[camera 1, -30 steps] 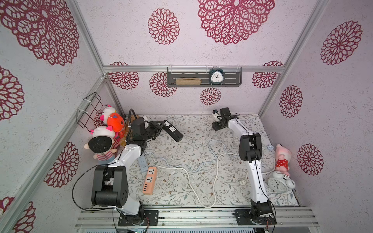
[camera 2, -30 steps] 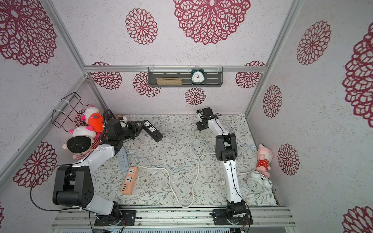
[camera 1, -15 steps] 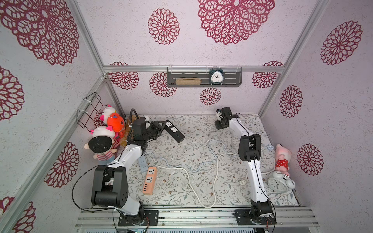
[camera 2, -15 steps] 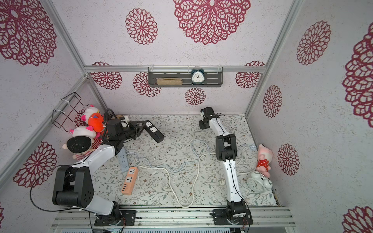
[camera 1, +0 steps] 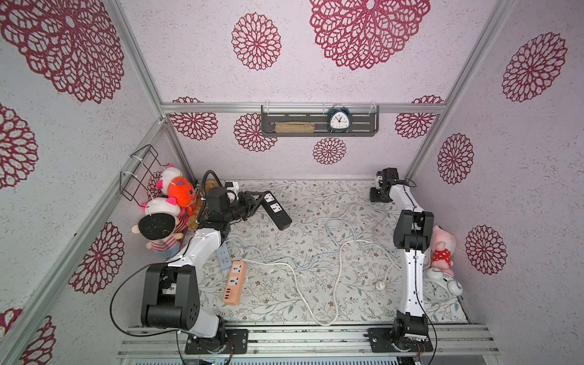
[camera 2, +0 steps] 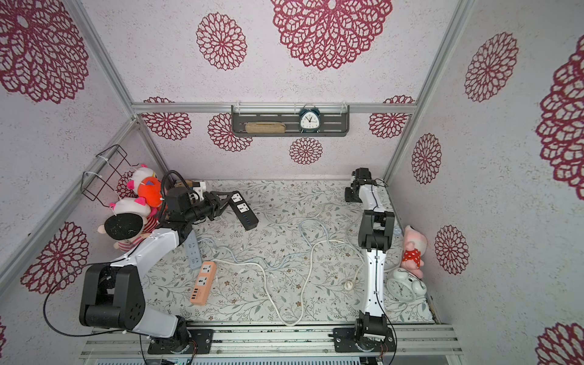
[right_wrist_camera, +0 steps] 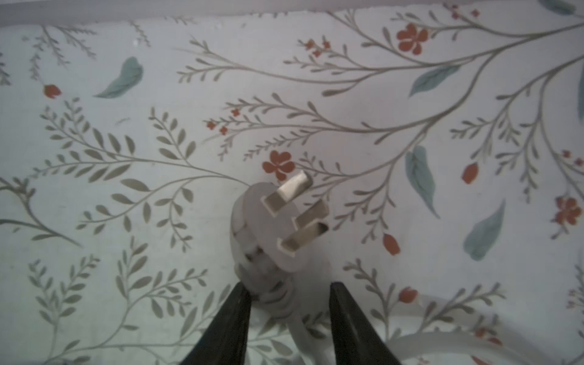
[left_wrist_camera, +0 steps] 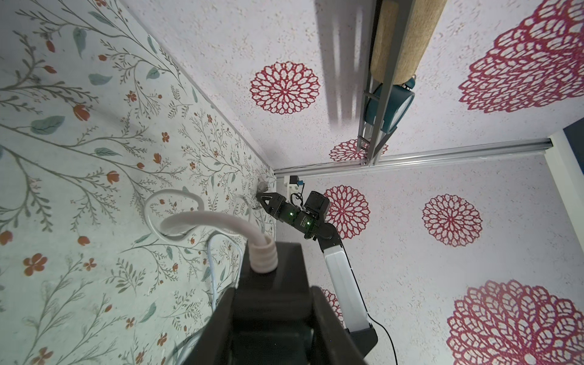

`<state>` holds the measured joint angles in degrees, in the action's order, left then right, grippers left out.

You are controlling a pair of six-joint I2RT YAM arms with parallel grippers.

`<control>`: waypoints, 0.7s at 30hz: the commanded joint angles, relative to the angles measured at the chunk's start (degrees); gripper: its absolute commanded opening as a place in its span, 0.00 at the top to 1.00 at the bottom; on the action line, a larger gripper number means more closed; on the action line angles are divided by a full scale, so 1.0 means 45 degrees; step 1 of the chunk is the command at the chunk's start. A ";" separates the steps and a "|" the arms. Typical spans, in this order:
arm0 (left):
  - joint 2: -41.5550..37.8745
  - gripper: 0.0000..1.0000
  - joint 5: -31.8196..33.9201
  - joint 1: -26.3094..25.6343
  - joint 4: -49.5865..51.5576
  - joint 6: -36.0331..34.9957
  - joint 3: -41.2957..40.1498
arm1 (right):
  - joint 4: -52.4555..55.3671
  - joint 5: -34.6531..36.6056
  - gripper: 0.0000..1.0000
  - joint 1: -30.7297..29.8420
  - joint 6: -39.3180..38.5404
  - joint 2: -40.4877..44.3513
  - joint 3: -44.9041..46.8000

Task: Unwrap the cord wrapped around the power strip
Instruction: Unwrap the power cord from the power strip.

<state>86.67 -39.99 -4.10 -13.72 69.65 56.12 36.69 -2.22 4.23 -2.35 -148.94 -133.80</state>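
Observation:
The black power strip (camera 1: pixel 277 211) (camera 2: pixel 242 209) hangs tilted above the mat at the back left, and my left gripper (camera 1: pixel 257 199) (left_wrist_camera: pixel 273 297) is shut on one end of it. Its thick white cord (left_wrist_camera: pixel 202 221) leaves the strip's other end and runs loose over the mat. No turns of cord show around the strip's body in either top view. The white three-pin plug (right_wrist_camera: pixel 275 221) lies on the mat in the back right corner. My right gripper (camera 1: pixel 377 196) (right_wrist_camera: pixel 287 289) stands open there, its jaws on either side of the cord just behind the plug.
An orange power strip (camera 1: pixel 234 282) and a pale blue one (camera 1: pixel 223 256) lie at the front left among loose cords. Plush toys (camera 1: pixel 167 208) crowd the left wall. A pink toy (camera 1: pixel 442 249) and a white alarm clock (camera 1: pixel 437 286) stand at the right.
My right gripper has moved right along the back wall into the corner. The left arm and the black strip have moved slightly to the right.

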 commanded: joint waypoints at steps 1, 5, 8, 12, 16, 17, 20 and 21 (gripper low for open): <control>0.0140 1.00 -0.1036 -0.0085 -0.0215 -0.0165 0.0640 | 0.0217 -0.1200 0.42 -0.0541 -0.0683 0.2024 0.0577; 0.0923 1.00 -0.2274 -0.0158 -0.0175 -0.0544 0.1514 | 0.0887 -0.2854 0.31 -0.1086 -0.0846 0.3689 0.1156; 0.1830 1.00 -0.3869 -0.0193 -0.0250 -0.0868 0.2435 | 0.0931 -0.4737 0.29 -0.2032 -0.1355 0.5166 0.2598; 0.3170 1.00 -0.5753 -0.0260 -0.0115 -0.1150 0.3643 | -0.1713 -0.6937 0.30 -0.3651 -0.2331 0.7410 0.6383; 0.4063 1.00 -0.7119 -0.0281 0.1773 -0.3243 0.4775 | -0.4875 -0.9234 0.31 -0.4489 -0.0544 0.8544 0.8513; 0.4199 1.00 -0.7202 -0.0266 0.3114 -0.4551 0.5204 | -0.5446 -0.9629 0.31 -0.4650 0.0181 0.8738 0.8799; 0.4762 1.00 -0.6955 -0.0440 0.8751 -0.9216 0.7004 | -0.6595 -0.9564 0.31 -0.5215 0.1657 0.9290 0.9486; 0.5051 1.00 -0.6860 -0.0502 1.0712 -1.0839 0.7751 | -0.6212 -0.8873 0.31 -0.5458 0.1445 0.9417 0.9446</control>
<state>108.14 -67.44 -5.26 10.15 43.79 84.25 14.96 -40.75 -20.03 -1.63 -110.08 -92.07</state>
